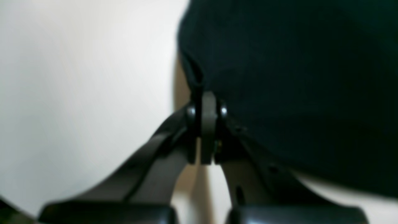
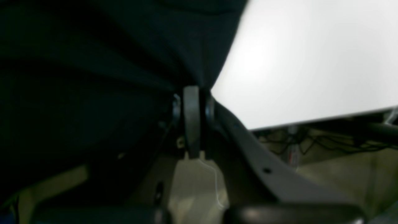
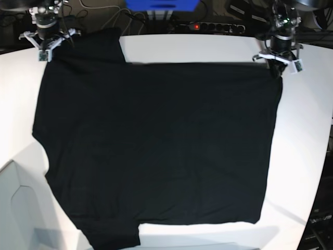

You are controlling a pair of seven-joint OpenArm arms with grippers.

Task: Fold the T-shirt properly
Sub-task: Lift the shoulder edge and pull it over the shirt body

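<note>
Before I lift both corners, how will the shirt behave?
Likely floppy: the shirt lies flat and wrinkled on the table, so its middle should sag. Both grippers, left and right, pinch only edges, so it may slip.

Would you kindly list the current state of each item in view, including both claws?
Large black short-sleeved cloth T-shirt: spread flat on the table, plain side up, not yet folded.
Left claw: shut on the T-shirt's edge.
Right claw: shut on the T-shirt's edge at the far sleeve corner.
White table: bare around the T-shirt.
</note>
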